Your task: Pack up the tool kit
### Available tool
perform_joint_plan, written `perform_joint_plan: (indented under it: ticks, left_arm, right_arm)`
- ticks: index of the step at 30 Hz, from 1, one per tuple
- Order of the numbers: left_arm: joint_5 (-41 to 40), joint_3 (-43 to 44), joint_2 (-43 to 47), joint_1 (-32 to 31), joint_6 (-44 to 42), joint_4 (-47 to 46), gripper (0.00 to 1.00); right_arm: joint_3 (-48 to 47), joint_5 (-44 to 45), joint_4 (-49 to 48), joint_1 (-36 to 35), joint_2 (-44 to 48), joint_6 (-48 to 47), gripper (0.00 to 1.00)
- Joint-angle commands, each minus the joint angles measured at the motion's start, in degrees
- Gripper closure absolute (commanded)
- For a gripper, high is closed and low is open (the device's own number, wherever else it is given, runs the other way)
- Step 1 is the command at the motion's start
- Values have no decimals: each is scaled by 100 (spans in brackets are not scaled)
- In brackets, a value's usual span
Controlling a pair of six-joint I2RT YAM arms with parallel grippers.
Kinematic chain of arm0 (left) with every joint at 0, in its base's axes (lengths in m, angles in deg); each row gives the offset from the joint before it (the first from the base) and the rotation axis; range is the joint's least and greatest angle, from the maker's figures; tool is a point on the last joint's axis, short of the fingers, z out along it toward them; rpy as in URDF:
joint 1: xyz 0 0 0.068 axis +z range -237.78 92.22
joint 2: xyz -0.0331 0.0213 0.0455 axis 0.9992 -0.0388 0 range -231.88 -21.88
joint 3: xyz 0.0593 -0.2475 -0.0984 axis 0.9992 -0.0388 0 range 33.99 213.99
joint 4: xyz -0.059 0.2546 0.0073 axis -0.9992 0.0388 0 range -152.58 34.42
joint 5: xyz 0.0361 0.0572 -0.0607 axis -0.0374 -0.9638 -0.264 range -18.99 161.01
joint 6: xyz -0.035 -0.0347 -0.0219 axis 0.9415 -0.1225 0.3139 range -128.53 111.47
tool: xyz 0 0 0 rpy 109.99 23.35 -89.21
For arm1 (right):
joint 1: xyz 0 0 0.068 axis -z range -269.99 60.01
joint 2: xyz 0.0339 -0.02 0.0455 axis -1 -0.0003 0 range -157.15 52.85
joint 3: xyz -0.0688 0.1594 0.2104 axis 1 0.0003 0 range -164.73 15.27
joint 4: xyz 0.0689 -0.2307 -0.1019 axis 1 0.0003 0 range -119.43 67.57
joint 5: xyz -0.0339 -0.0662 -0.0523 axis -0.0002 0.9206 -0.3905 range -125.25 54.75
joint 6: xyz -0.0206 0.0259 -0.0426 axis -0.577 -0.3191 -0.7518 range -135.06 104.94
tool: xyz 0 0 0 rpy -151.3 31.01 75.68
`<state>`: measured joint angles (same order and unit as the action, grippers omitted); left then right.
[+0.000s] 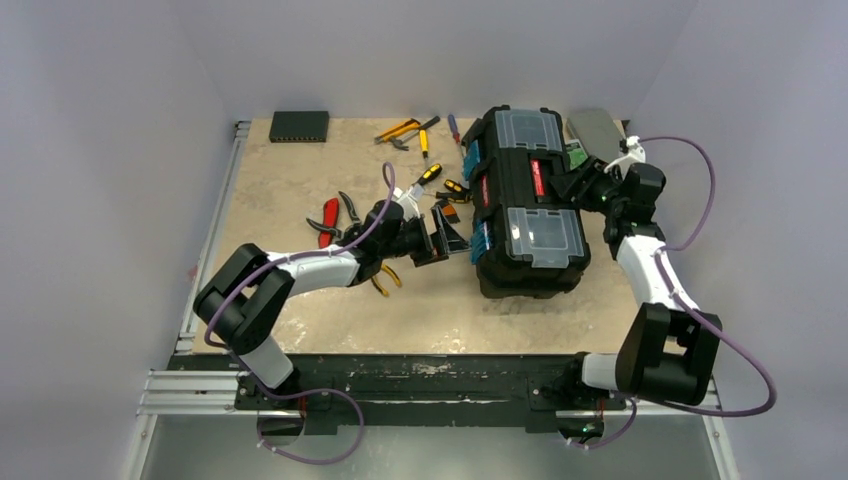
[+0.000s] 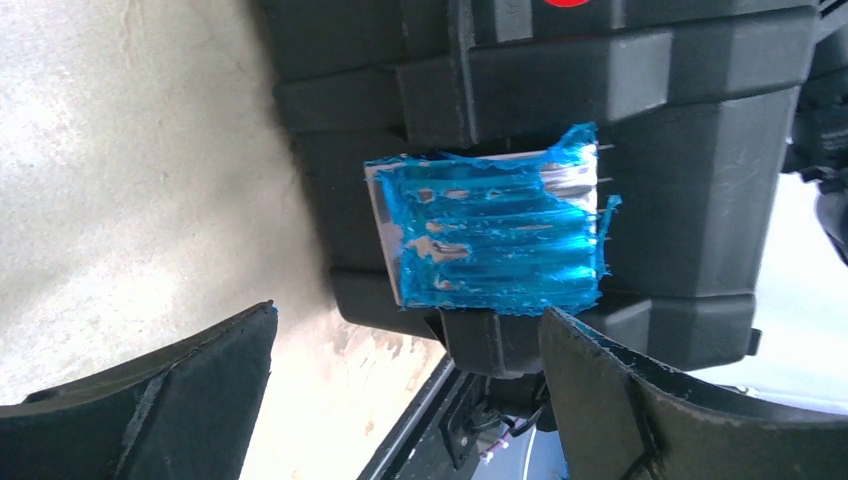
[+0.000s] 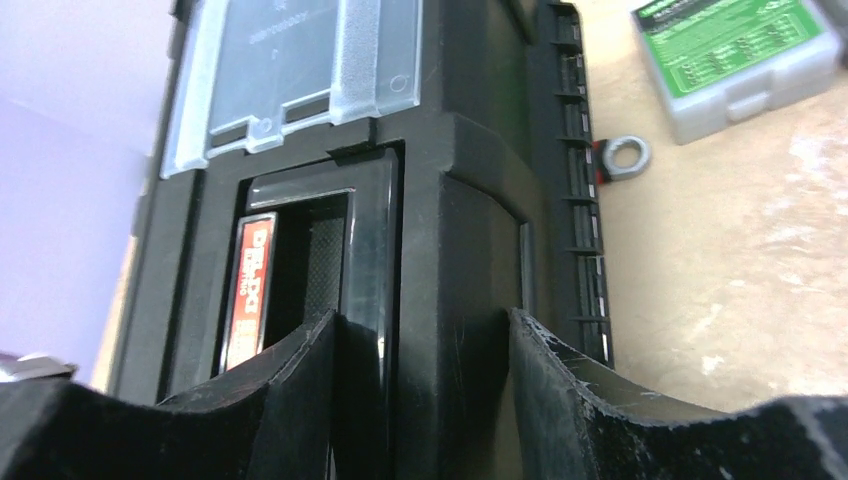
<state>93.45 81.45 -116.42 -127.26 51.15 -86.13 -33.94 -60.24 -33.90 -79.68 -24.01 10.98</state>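
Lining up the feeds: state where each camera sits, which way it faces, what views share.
Top: fixed above and behind, looking down at the table; left arm and right arm show whole.
Left wrist: on the left arm, facing a blue latch on the toolbox; its two open fingers frame it.
Right wrist: low along the toolbox; its fingers straddle the lid by the red label.
Shared: all three show the toolbox.

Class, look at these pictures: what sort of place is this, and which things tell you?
Probably a robotics lab test cell: two white-and-black robot arms bolted along a metal rail, plain pale walls around a beige tabletop, and a large black plastic toolbox with loose hand tools.
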Motion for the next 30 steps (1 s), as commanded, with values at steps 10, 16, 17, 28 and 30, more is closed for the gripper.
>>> perform_joint_plan:
  ticks: [10,16,17,28,30]
  left_arm:
    - [218,-334,-67,11,454,-1538,0]
    - [314,-395,-231,5,654,-1902,0]
    - [307,-403,-227,10,652,-1895,0]
    - [211,-376,-29,26,591,-1713,0]
    - [208,-391,37,43,548,-1654,0]
  right_arm:
    - [1002,-1374,44,379,-1524,933,100]
    - [825,-927,582,498,-1039,745,100]
    - [790,-740,735,495,-888,670,100]
    - [400,-372,1466,517,-196,504,100]
    - [298,-224,1635,518,-118,307,92]
